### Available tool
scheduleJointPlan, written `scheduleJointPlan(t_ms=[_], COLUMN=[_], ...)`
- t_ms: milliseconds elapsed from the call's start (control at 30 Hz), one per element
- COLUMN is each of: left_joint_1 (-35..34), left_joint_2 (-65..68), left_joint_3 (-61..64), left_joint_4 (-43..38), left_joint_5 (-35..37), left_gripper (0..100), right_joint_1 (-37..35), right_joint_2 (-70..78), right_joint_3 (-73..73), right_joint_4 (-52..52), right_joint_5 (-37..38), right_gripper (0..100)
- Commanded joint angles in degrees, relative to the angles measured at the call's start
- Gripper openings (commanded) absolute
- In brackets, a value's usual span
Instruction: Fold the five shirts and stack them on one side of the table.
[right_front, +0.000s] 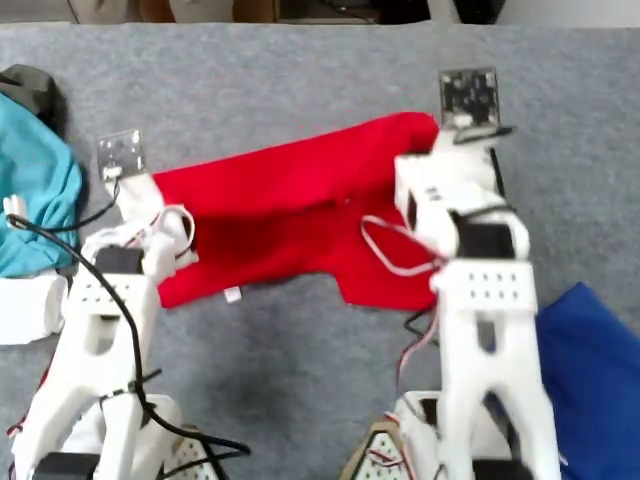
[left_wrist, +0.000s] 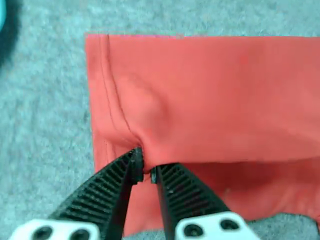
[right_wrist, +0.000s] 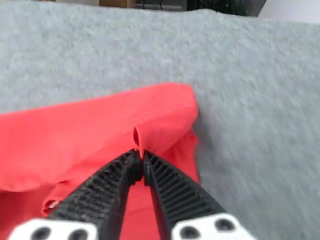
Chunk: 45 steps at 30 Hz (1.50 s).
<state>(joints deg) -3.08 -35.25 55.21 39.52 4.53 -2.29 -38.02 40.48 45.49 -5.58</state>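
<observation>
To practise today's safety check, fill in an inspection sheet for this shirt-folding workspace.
Surface: grey felt-like table.
Job's things: red shirt mid-table, one layer doubled over; teal shirt bunched at one edge; blue shirt at the opposite edge.
Clutter: dark object beside the teal shirt.
Grippers: left gripper and right gripper each shut on the red shirt.
Cables: black cable over the left arm; white cable looped at the right arm.
Surroundings: indistinct furniture beyond the far edge.

Grey felt-like cover on the table (right_front: 300, 70). Beyond the far edge: brown furniture (right_front: 255, 9), dark shapes (right_front: 350, 8), one white surface (right_wrist: 295, 9).
</observation>
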Motion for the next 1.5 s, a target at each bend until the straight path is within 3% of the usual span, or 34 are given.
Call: scheduleJointPlan(t_ms=[0,167,767,1467], left_joint_1=[-0.7,-0.8,-0.3,-0.1], left_joint_2=[-2.8,-5.0,-6.3,-6.1], left_joint_3=[0.3,0.4,4.6,7.4], left_joint_4=[0.8,5.2,5.7,5.5], left_joint_5=[-0.4,-0.5,-2.5,-7.3], left_gripper=[2,2,2,2], right_joint_1=[2.5,5.7,5.7,6.7], right_joint_2=[-7.3,-14.8,-40.1,-45.1], right_joint_3=[3.6,10.9,30.7,39.6], right_joint_4=[1.3,3.3,14.4,14.5], right_joint_5=[1.3,4.0,4.7,4.5], right_gripper=[0.5,0.5,0.5,0.5])
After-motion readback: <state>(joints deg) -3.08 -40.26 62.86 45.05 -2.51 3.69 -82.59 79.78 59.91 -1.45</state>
